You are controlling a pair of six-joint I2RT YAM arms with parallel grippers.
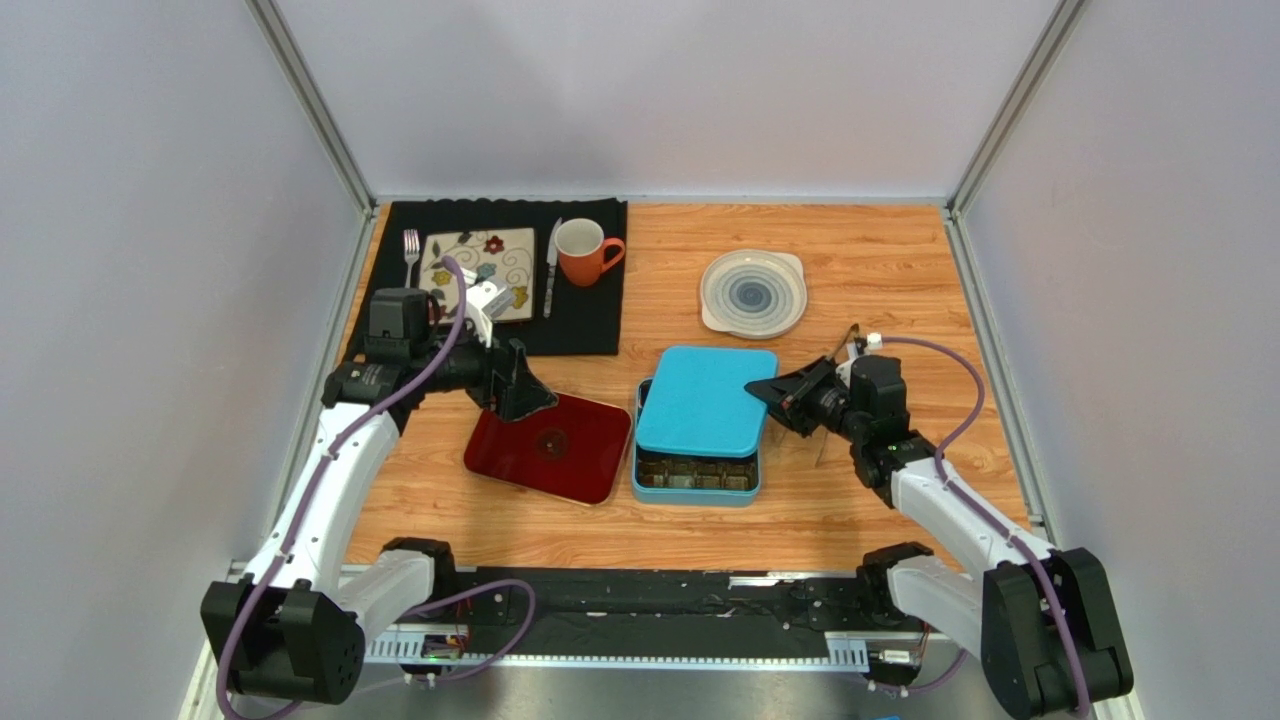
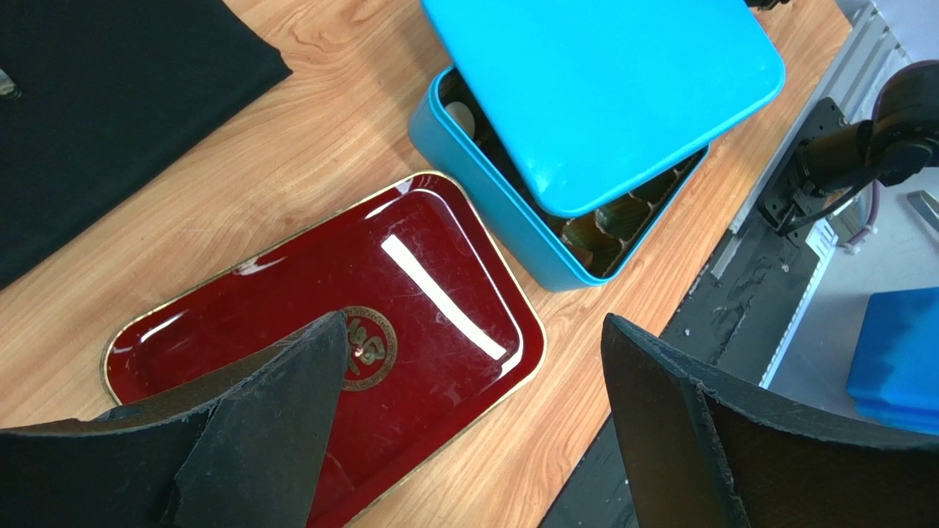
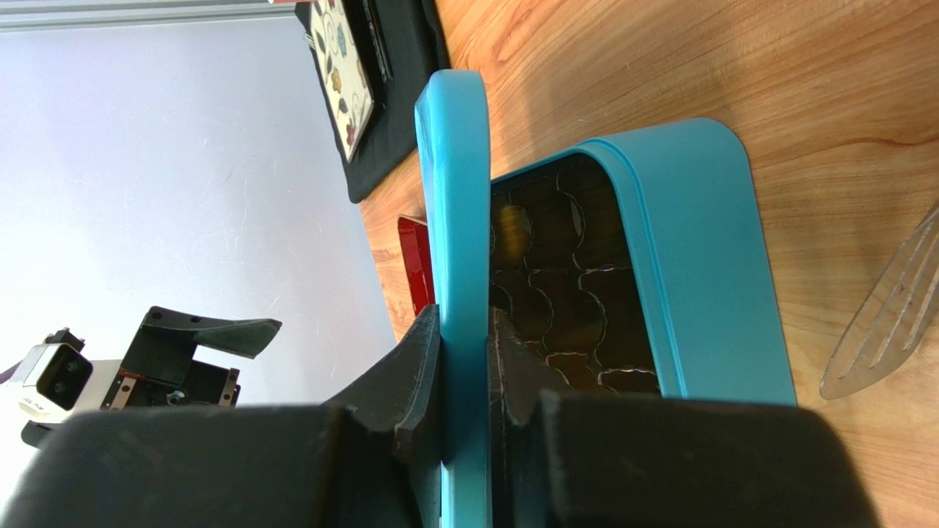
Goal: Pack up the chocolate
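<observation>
A teal box point(image 1: 694, 485) stands at mid table. Its teal lid point(image 1: 706, 398) lies tilted over it and leaves the front row uncovered. My right gripper point(image 1: 766, 393) is shut on the lid's right edge; in the right wrist view point(image 3: 465, 319) the fingers pinch the lid point(image 3: 454, 198). Dark chocolate point(image 3: 573, 297) sits in the box's compartments, mostly hidden under the lid. Some chocolate also shows in the left wrist view point(image 2: 617, 216). My left gripper point(image 1: 519, 398) is open and empty above the bare red tray point(image 2: 441, 275).
A black cloth point(image 1: 594, 318) at the back left carries a fork point(image 1: 410, 249), a patterned tile point(image 1: 496, 270), a knife point(image 1: 552, 273) and an orange mug point(image 1: 586, 251). A white round dish point(image 1: 753, 291) stands at the back right. A metal utensil point(image 3: 893, 319) lies right of the box.
</observation>
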